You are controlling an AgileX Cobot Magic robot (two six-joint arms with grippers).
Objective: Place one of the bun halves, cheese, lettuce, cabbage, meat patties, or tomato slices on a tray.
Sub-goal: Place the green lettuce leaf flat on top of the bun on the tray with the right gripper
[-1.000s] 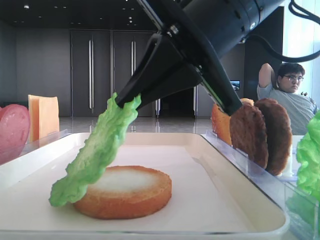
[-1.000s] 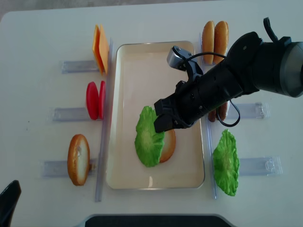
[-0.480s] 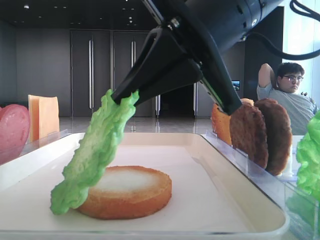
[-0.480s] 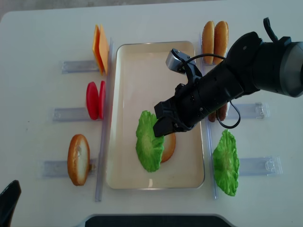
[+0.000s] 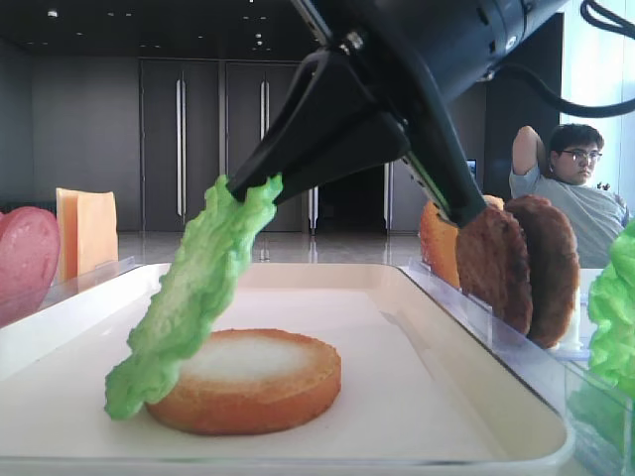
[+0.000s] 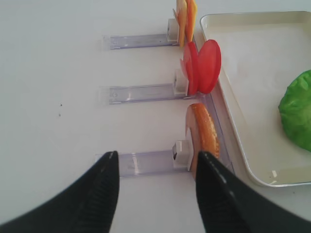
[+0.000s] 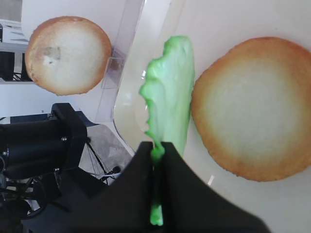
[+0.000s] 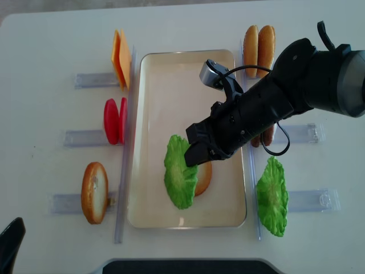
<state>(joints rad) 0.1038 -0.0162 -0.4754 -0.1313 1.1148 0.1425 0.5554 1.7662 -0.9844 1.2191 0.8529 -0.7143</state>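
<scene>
The right end effector (image 8: pixel 193 157) is pinched tight on the lettuce (image 8: pixel 180 178), which hangs against the bun half (image 5: pixel 253 380) on the tray (image 8: pixel 171 74).

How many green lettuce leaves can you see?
2. One lettuce leaf hangs from the right gripper over the tray, draped against the bun half. The other lettuce leaf stands in the holder right of the tray.

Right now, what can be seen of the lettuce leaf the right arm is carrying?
The lettuce is a thin, bright green, floppy leaf with ruffled edges, plastic-looking. The right tool, shut, pinches its top edge, so it hangs steeply tilted over the tray. Its lower end droops beside the bun half lying flat-face-up there, overlapping the bun's left edge; whether they touch is unclear.
</scene>
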